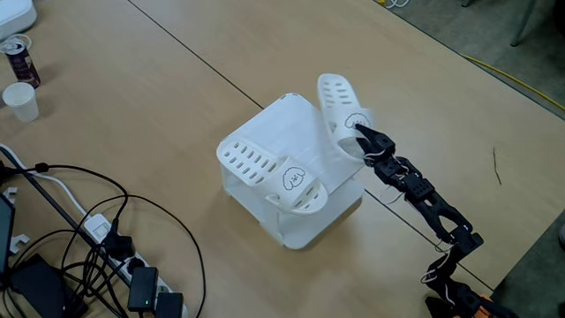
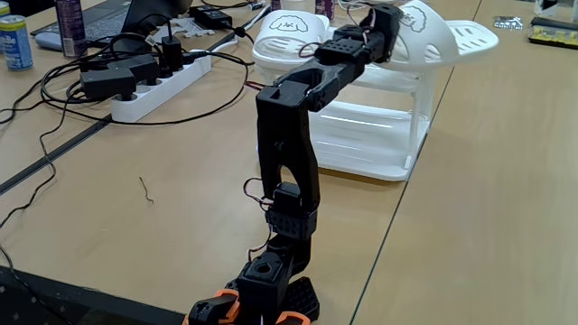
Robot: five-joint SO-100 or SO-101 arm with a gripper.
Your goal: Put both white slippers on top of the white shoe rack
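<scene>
One white slipper (image 1: 272, 173) lies flat on the white shoe rack (image 1: 296, 231) at frame centre; the second slipper (image 1: 342, 110) hangs tilted over the rack's upper right edge, the gripper (image 1: 360, 132) with its jaws clamped on it, so by my reading half remains: two slippers, one rack, one table (image 1: 177, 97)

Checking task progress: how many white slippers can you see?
2. One slipper lies flat on the white shoe rack. The other slipper is tilted over the rack's edge, gripped by the claw.
</scene>
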